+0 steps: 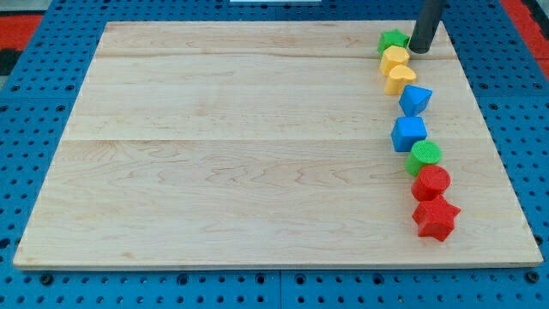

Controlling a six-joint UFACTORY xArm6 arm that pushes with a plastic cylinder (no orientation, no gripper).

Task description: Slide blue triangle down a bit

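The blue triangle (415, 99) lies on the wooden board (257, 137) near the view's right edge, in a column of blocks. Above it are a yellow heart (401, 79), a yellow block (395, 59) and a green star (393, 40). Below it are a blue cube (409, 133), a green cylinder (425, 155), a red cylinder (431, 182) and a red star (435, 218). My tip (420, 50) stands at the view's top right, just right of the green star and yellow block, above the blue triangle and apart from it.
A blue pegboard surface (34, 103) surrounds the board. The column of blocks runs close to the board's right edge.
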